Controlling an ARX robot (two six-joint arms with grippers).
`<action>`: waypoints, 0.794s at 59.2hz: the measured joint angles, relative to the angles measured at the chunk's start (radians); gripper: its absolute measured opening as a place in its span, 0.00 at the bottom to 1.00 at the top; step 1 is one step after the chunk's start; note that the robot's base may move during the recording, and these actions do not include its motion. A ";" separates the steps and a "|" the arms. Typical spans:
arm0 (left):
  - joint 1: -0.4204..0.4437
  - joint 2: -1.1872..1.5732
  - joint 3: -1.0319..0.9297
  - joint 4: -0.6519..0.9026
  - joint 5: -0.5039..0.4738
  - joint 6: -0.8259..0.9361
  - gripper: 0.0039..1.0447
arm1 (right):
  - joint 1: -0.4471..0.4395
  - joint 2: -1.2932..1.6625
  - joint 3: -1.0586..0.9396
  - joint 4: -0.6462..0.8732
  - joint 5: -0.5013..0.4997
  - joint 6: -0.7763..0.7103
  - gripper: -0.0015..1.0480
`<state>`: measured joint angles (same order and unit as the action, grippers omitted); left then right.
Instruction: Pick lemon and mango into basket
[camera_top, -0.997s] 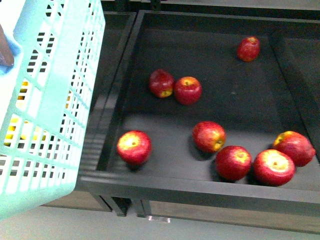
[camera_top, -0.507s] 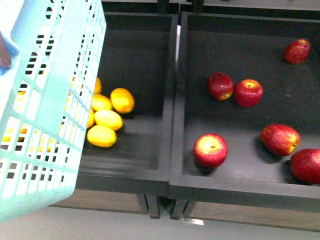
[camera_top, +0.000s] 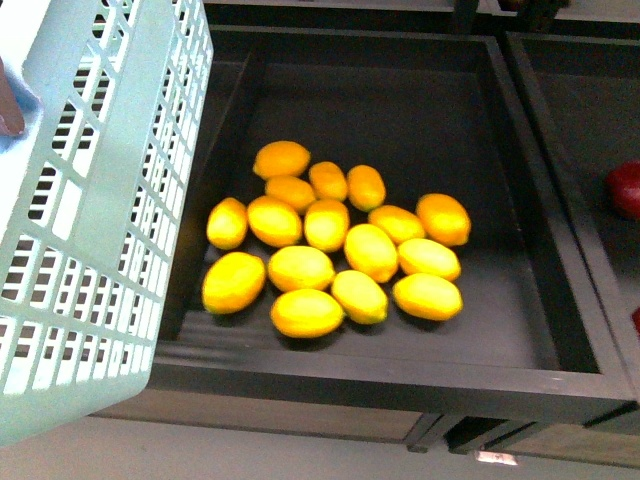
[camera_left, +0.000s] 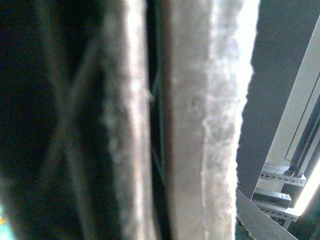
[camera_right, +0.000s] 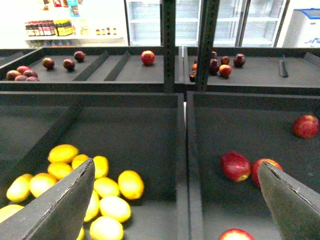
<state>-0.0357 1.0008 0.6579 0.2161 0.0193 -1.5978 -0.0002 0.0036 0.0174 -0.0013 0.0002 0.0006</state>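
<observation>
The light turquoise basket (camera_top: 100, 200) hangs tilted at the left of the front view, its slotted side facing the shelf. My left gripper is shut on the basket; in the left wrist view only blurred pale bands (camera_left: 190, 125) show, pressed close to the camera. Several oval yellow-orange fruits, lemons (camera_top: 328, 225) by their look, lie heaped in a black tray (camera_top: 350, 385) right of the basket. My right gripper (camera_right: 176, 162) is open and empty, above the divider between that tray and the apple tray. No dark red mango shows.
Round red apples (camera_right: 235, 166) lie in the tray to the right, one of them at the front view's edge (camera_top: 625, 190). A raised divider (camera_right: 182, 165) separates the two trays. A farther shelf (camera_right: 125, 75) holds more red and dark fruits behind upright posts.
The front view has swung left: the apple tray slid out to the right and the tray of yellow fruits now fills the middle. The basket kept its place in the frame.
</observation>
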 joint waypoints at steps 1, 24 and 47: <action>0.000 0.000 0.000 0.000 0.000 0.000 0.28 | 0.000 0.000 0.000 0.000 0.000 0.000 0.92; 0.000 0.000 0.000 0.000 0.000 0.000 0.28 | 0.000 0.000 0.000 0.000 0.000 0.000 0.92; -0.077 0.197 0.269 -0.418 0.113 0.896 0.27 | -0.001 0.000 -0.001 0.000 -0.004 0.000 0.92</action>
<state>-0.1131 1.1976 0.9264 -0.2020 0.1322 -0.7017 -0.0010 0.0036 0.0162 -0.0013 -0.0040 0.0006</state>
